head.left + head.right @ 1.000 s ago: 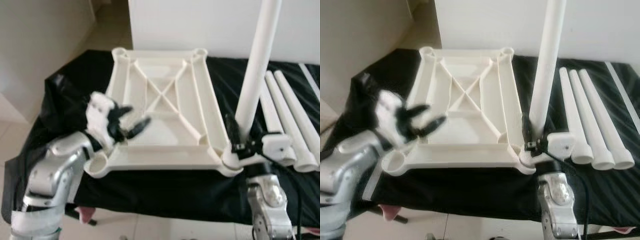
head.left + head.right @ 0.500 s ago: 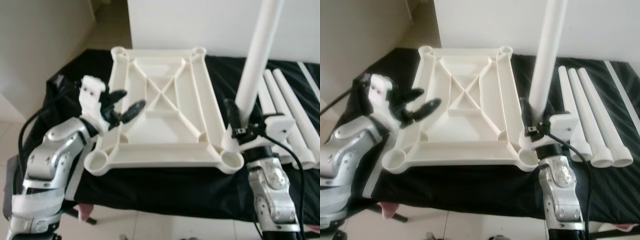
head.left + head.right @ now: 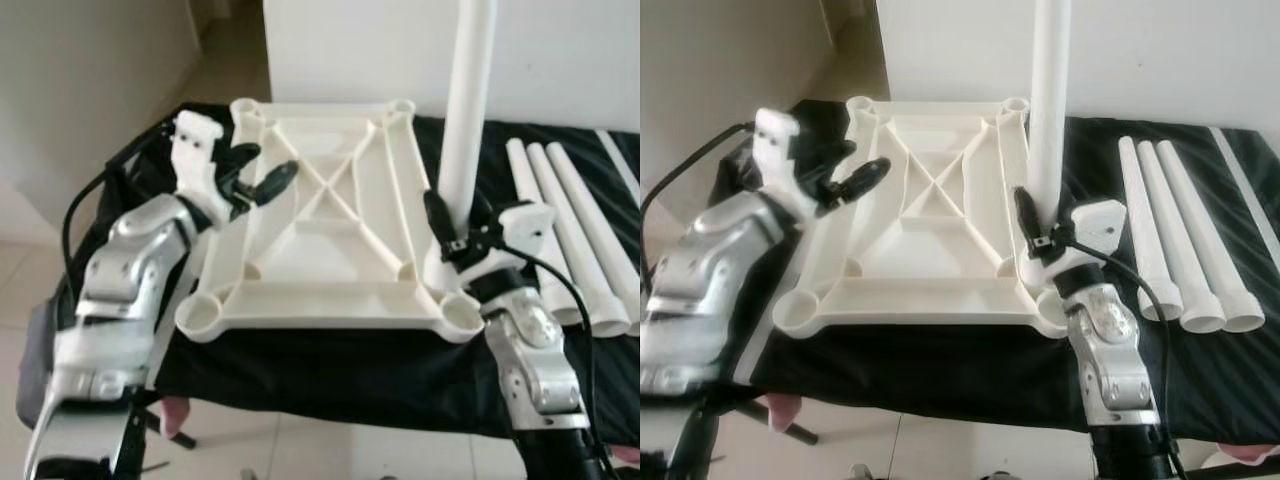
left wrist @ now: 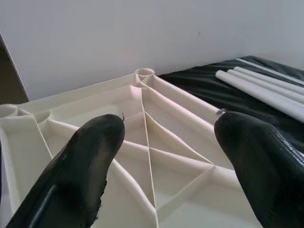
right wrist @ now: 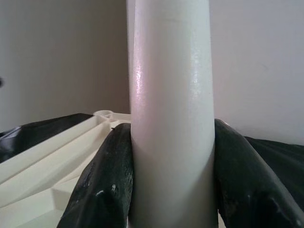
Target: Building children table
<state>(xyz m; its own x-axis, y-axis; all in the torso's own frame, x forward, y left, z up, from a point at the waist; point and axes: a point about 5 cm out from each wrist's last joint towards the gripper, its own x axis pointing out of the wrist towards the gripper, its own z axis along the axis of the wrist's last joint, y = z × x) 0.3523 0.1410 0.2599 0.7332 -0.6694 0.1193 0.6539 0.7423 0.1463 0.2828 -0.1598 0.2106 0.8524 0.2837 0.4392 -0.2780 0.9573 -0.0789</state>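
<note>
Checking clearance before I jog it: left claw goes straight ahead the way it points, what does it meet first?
Probably the wall beyond the upturned tabletop: the open left claw hovers over its far left part, aimed almost level above the crossed ribs. Depth is unclear.

Glossy white plastic leg (image 5: 170, 114); smooth plastic tabletop (image 3: 330, 225); black cloth (image 3: 330, 380).

Upright leg (image 3: 1049, 100) in right tool (image 3: 1038, 238)

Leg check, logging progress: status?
Right gripper shut on upright leg, beside near right socket. Left gripper open over tabletop. Three legs spare.
</note>
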